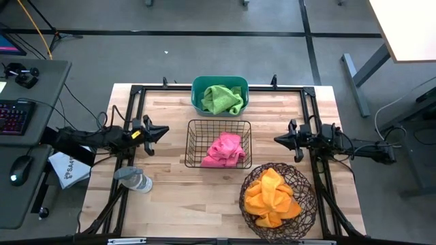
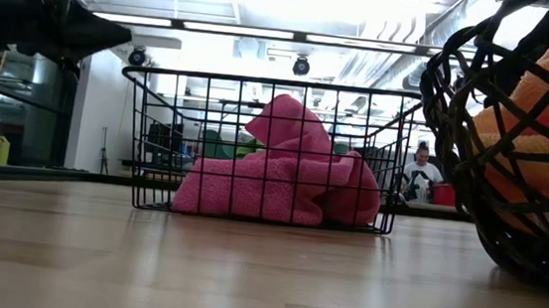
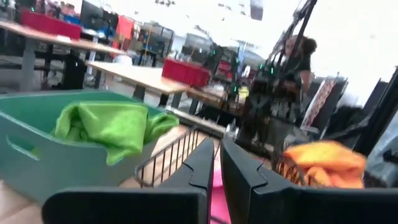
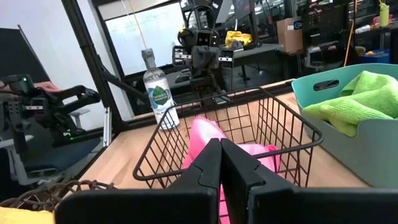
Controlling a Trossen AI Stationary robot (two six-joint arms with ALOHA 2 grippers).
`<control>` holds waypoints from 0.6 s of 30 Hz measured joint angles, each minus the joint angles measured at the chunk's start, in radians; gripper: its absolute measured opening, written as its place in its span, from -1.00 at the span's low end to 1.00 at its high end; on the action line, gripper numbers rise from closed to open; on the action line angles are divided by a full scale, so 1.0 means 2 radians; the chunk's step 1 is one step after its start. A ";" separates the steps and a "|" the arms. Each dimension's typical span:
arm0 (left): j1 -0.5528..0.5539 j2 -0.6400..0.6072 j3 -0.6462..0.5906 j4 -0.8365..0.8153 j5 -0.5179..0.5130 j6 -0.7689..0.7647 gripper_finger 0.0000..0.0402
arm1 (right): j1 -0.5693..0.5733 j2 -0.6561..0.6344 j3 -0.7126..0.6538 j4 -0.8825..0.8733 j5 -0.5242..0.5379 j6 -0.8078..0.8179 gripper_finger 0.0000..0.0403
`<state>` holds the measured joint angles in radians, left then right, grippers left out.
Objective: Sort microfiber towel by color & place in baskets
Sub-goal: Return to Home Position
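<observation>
Sorting looks complete (green towel (image 1: 221, 99) in teal tub (image 1: 197, 90), pink towel (image 1: 226, 150) in black basket (image 1: 193, 144), orange towels (image 1: 272, 198) in round basket (image 1: 308, 185), 3 colors apart), so left gripper (image 1: 162, 129) and right gripper (image 1: 279, 139) hang closed, empty, at mid-frame's sides.

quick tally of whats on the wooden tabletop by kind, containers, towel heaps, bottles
containers: 3 (teal tub, black wire basket, round wire basket)
towel heaps: 3 (green heap, pink heap, orange heap), one in each container
spray bottle: 1
total: 7
</observation>
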<state>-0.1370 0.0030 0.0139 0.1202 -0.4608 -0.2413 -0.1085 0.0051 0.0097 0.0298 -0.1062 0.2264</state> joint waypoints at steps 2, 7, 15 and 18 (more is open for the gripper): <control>0.000 0.001 -0.001 -0.008 0.002 0.000 -0.92 | 0.000 0.000 0.000 -0.001 0.000 0.000 -1.00; 0.000 0.001 -0.001 -0.016 0.003 0.000 -0.92 | 0.000 0.000 0.000 -0.001 0.000 0.000 -1.00; 0.007 0.000 -0.001 -0.029 0.014 0.023 -0.92 | 0.000 0.001 0.000 -0.002 0.000 0.000 -1.00; 0.007 0.000 -0.001 -0.035 0.090 0.084 -0.92 | 0.000 0.001 0.000 -0.002 0.001 0.000 -1.00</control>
<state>-0.1238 0.0032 0.0128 0.0510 -0.2802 -0.0728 -0.1085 0.0061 0.0101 0.0265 -0.1051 0.2264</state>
